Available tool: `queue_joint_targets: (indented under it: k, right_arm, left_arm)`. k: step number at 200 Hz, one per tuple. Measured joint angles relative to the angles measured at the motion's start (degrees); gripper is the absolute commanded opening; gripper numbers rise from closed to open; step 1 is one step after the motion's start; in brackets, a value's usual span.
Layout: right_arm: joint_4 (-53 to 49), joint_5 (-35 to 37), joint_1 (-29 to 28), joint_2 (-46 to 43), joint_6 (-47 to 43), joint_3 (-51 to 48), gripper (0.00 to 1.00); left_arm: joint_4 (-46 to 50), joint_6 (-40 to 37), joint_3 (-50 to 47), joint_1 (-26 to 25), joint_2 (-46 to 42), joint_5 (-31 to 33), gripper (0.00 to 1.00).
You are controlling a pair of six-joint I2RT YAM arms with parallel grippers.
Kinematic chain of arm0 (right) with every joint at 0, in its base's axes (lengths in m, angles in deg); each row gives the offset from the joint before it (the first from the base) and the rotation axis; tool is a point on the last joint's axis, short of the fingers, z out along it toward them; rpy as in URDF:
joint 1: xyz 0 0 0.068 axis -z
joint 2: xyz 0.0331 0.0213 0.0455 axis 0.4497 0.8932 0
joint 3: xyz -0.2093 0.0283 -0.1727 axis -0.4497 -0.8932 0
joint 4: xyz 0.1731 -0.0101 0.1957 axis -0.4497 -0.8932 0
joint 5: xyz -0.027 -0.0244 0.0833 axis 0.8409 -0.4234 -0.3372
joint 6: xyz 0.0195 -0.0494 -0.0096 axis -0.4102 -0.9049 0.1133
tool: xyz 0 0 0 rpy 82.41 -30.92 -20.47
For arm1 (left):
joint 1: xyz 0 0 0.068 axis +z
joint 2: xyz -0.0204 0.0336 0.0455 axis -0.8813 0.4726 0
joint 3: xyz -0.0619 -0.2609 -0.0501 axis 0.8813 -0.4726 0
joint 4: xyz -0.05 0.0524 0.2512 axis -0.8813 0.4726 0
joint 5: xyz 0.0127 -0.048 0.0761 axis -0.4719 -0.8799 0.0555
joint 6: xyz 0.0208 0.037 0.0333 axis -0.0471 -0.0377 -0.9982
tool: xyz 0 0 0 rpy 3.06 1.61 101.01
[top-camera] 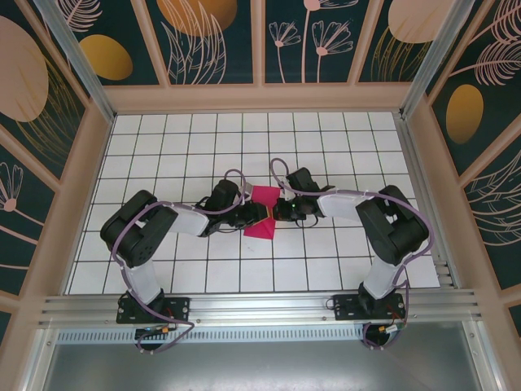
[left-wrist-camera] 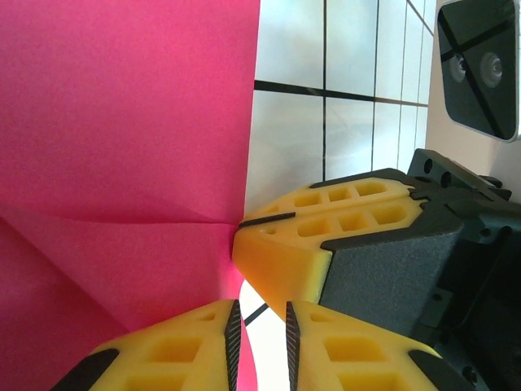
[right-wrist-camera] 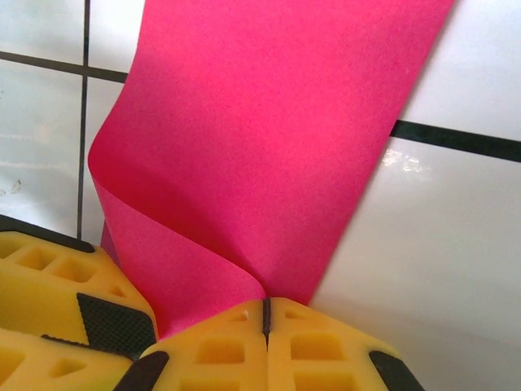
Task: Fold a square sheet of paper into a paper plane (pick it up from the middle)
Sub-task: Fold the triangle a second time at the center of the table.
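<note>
Currently the square sheet of paper (top-camera: 262,198), thin, limp and easily torn, curls up off the middle of the tiled table (top-camera: 163,269), its edge pinched in the fully closed right gripper (right-wrist-camera: 265,314); the left gripper (left-wrist-camera: 260,342) is slightly parted beside it, apparently empty, and is best closed on the crease.

The square sheet of paper (top-camera: 262,226), plain magenta-pink, is seen near the middle of the tiled counter (top-camera: 187,147), marked by a sharp crease. One edge is pinched in the right hand (right-wrist-camera: 264,314) and curled upward.
</note>
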Motion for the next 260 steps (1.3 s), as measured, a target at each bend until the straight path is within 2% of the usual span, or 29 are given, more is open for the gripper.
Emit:
queue_joint_targets:
  k: [260]
  right_arm:
    - [0.04, -0.15, 0.55, 0.92, -0.17, 0.63, 0.03]
  left_arm:
    - [3.63, -0.2, 1.62, 0.0, 2.1, 0.83, 0.21]
